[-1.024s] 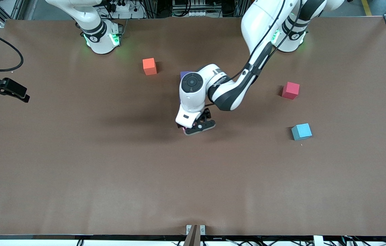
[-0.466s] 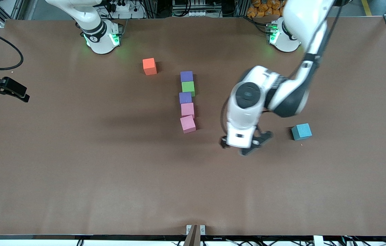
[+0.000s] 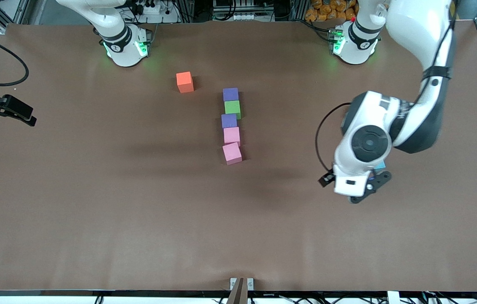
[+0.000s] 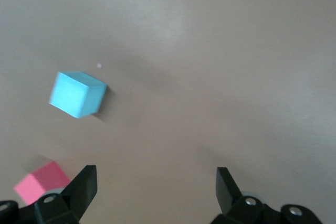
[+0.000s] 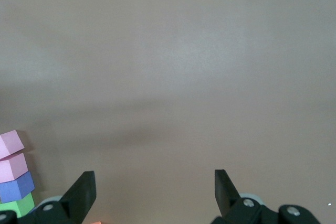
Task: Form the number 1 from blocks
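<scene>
The blocks lie in one column in the middle of the table: a purple block (image 3: 230, 93) farthest from the front camera, then a green block (image 3: 232, 109), a second purple block (image 3: 229, 120), a pink block (image 3: 231, 136) and a slightly turned pink block (image 3: 232, 153) nearest. My left gripper (image 3: 363, 192) (image 4: 156, 170) hangs open and empty, away from the column toward the left arm's end. My right gripper (image 5: 155, 174) waits open and empty high over bare table. The right wrist view shows the column's pink block (image 5: 10, 144) at its edge.
An orange cube (image 3: 185, 81) sits beside the column's farthest end, toward the right arm's end. A light-blue cube (image 4: 77, 94) and a red cube (image 4: 39, 183) lie under my left arm, mostly hidden in the front view.
My left arm has swung from the nearest pink block toward the left arm's end of the table, uncovering the whole column. The blocks have stayed in place. The right arm has not moved.
</scene>
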Controlling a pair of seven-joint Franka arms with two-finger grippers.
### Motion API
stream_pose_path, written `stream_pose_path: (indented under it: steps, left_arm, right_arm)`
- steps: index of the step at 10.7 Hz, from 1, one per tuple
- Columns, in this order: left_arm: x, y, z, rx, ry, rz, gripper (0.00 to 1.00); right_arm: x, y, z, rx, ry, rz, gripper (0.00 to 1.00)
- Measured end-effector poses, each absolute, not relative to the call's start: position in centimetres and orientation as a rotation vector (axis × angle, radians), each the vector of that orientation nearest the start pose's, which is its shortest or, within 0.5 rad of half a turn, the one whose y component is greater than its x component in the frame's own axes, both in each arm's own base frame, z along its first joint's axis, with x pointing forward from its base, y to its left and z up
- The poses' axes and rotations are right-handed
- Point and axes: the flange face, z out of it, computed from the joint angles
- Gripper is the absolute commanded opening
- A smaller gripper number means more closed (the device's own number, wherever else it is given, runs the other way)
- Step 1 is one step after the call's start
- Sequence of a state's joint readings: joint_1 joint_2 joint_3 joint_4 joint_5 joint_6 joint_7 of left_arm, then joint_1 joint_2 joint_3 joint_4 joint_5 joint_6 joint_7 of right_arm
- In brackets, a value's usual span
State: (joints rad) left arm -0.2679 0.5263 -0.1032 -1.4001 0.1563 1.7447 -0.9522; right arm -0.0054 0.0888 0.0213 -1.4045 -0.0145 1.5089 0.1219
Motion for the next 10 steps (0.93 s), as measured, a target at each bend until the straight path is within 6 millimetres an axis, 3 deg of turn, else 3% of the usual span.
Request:
stream_pose_path:
  steps: [3,6,10]
  left_arm:
    - [61.7,-17.4,42.8,-2.919,-0.66,0.206,1.0]
    - [57.1,-15.5,46.5,-2.936,-0.6,0.184,1.0]
    - [56.8,-12.7,49.1,-3.026,-0.343,0.137,1.0]
  right_arm:
    - [57.7,0.8,64.9,-3.145,0.167,-0.035,1.0]
    - [57.7,1.0,64.9,-3.127,0.162,-0.036,1.0]
    - [57.8,0.2,64.8,-3.128,0.178,-0.035,1.0]
